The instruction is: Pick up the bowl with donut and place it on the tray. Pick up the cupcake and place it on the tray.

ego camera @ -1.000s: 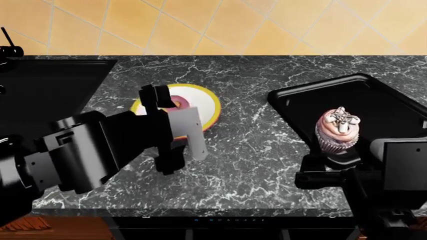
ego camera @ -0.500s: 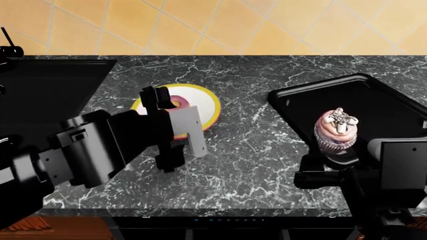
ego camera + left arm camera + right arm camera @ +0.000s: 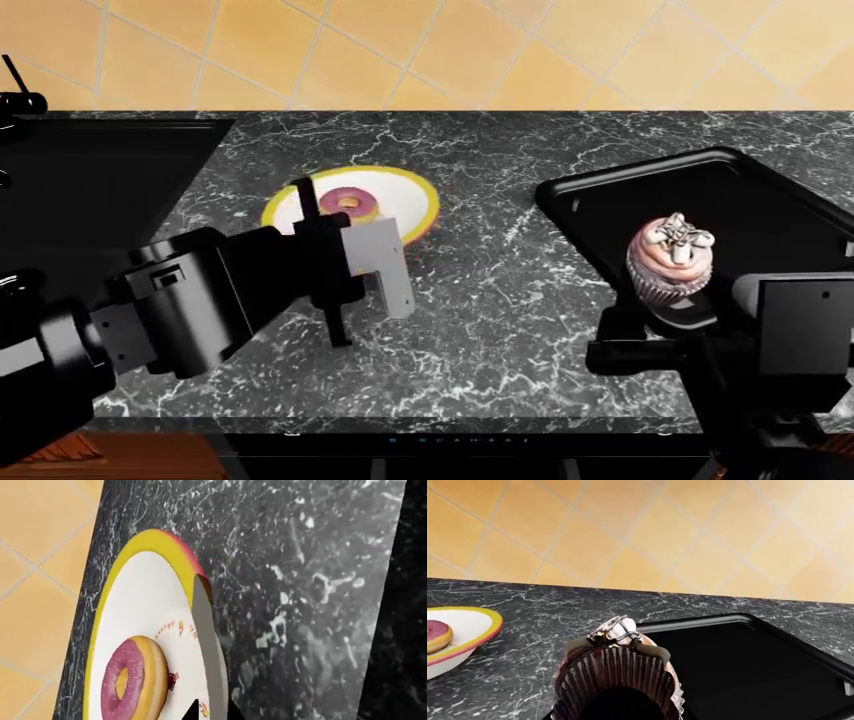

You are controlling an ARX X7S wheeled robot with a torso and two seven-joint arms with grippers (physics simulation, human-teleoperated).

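The white bowl [image 3: 387, 195] with its yellow, red-edged rim sits left of centre on the black marble counter, its near side tipped up. The pink-iced donut [image 3: 347, 203] lies in it. My left gripper [image 3: 343, 238] is shut on the bowl's near rim. In the left wrist view its grey finger [image 3: 208, 655] lies across the bowl [image 3: 143, 610] beside the donut [image 3: 130, 677]. My right gripper [image 3: 663, 308] is shut on the cupcake [image 3: 674, 258] and holds it over the near left part of the black tray [image 3: 727, 185]. The cupcake [image 3: 617, 672] is in the lower middle of the right wrist view, with the tray [image 3: 747, 665] behind it.
A black sink [image 3: 94, 175] lies at the far left of the counter. An orange tiled wall [image 3: 441, 50] stands behind. Marble counter [image 3: 494, 270] separates bowl and tray. The counter's front edge [image 3: 441, 425] is close to both arms.
The left gripper has turned and risen, and the bowl's near side has tipped up with it. The cupcake in the right gripper has crept slightly left.
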